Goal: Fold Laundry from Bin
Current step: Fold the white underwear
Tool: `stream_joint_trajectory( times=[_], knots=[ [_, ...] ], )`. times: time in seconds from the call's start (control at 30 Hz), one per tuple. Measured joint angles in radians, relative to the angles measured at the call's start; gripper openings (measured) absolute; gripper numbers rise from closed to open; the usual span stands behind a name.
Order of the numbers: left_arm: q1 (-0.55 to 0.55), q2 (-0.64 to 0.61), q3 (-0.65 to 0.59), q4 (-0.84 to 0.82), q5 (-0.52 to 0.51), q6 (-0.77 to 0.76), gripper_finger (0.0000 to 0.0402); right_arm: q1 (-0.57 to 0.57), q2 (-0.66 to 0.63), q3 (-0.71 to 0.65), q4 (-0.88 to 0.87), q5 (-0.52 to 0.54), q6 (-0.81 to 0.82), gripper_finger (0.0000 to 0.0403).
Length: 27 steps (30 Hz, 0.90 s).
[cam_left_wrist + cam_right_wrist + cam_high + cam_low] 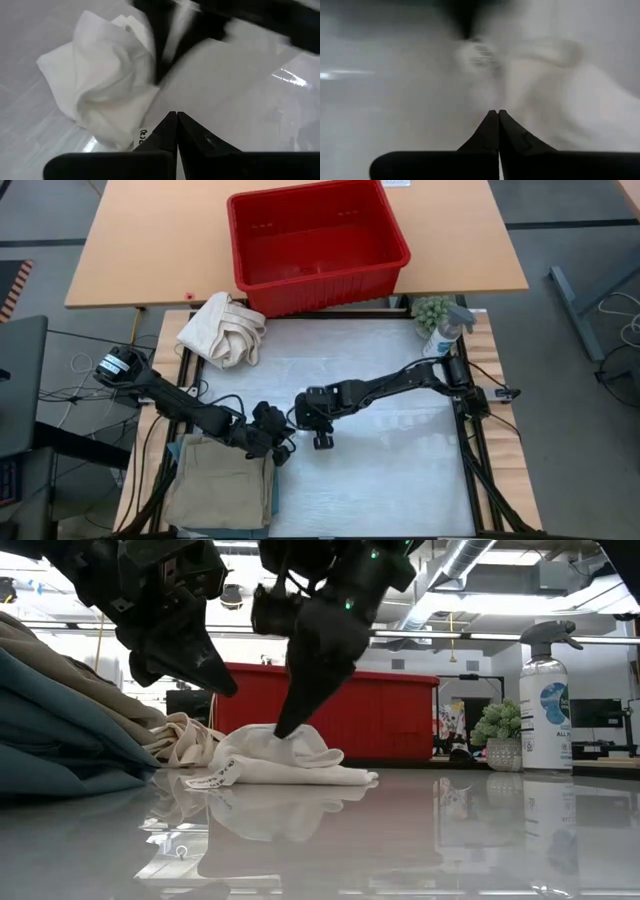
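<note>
At the centre of the low frame, the right gripper presses its fingers together, tip just above the small white cloth on the surface. The left gripper, fingers pressed together, hovers upper left. Red bin stands behind.

The two grippers sit close together near the white table's middle, the left gripper just beside the right gripper, leaving only a narrow gap between them. A small white cloth lies crumpled just ahead of both fingertips. Left of the left gripper, stacked folded laundry blocks that side. Beyond the cloth stand the cream bundle and red bin. Outward of the right gripper, bare tabletop lies open up to the spray bottle.
</note>
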Motion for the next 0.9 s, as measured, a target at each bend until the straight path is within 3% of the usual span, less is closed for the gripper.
stream_joint_trajectory(
  times=[0.27, 0.6, 0.7, 0.9],
  knots=[
    [0.000, 0.000, 0.000, 0.001, 0.000, 0.000, 0.0000, -0.103, -0.009, 0.001, -0.016, 0.154, -0.083, 0.0021],
    [0.000, 0.000, 0.000, -0.004, -0.005, 0.007, 0.0000, -0.201, -0.058, 0.198, -0.156, 0.326, -0.109, 0.0026],
    [0.001, 0.000, 0.000, -0.004, -0.014, 0.007, 0.0000, -0.226, -0.068, 0.232, -0.239, 0.282, -0.085, 0.0024],
    [0.001, 0.000, 0.000, -0.007, -0.020, 0.004, 0.0000, -0.209, -0.070, 0.195, -0.340, -0.007, 0.014, 0.0016]
  ],
)
